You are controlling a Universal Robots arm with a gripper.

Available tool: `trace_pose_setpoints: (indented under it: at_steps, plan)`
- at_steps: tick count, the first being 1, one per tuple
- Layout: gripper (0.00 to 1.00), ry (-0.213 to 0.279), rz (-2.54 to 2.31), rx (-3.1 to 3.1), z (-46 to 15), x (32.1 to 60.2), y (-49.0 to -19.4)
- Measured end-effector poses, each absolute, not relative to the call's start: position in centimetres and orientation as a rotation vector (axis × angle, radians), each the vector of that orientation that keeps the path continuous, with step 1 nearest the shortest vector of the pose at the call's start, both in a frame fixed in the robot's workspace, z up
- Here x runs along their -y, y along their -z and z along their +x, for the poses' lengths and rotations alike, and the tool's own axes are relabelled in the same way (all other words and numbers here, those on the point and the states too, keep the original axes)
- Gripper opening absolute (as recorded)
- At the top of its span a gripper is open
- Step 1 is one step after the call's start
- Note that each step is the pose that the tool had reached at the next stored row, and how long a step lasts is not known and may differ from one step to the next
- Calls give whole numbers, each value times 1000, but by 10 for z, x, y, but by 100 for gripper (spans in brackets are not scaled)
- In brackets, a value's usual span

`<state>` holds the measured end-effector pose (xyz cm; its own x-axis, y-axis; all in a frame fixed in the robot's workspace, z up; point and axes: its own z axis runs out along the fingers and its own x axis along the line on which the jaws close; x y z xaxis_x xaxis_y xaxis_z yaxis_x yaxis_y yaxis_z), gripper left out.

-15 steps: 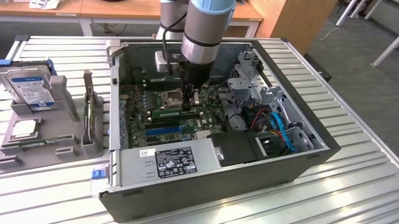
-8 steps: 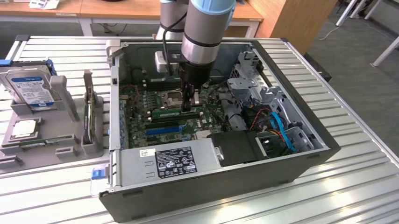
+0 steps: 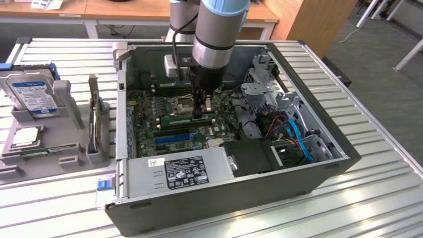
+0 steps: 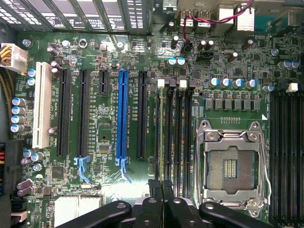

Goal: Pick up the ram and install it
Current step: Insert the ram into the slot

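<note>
Green and narrow, the ram (image 3: 188,119) stands on its long edge across the motherboard (image 3: 198,134). You will find it just beside the open silver processor socket (image 3: 182,104), on the side nearer the power supply (image 3: 178,171). Your claw (image 3: 198,113) reaches straight down into the open computer case (image 3: 317,168), and its tips meet the stick's upper edge about midway along. The fingers are clenched almost together. You cannot tell from either view whether they pinch the board or only press on it.

From the wrist, your claw (image 4: 160,187) sits over the bank of four black memory slots (image 4: 173,133). The empty socket (image 4: 230,166) lies on one side of them, and the blue expansion slot (image 4: 122,114) lies well off on the other.

At the exterior view's left, a grey parts tray (image 3: 66,153) rests on the slatted metal table (image 3: 383,198). A hard drive (image 3: 33,94) stands propped in it, well apart from the case.
</note>
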<state>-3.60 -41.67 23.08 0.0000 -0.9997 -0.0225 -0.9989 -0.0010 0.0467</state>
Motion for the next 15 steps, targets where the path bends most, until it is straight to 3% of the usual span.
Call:
trace_pose_setpoints:
  at_steps: [15]
  plan:
    - [11,76,2209,2208,-37,417,-232]
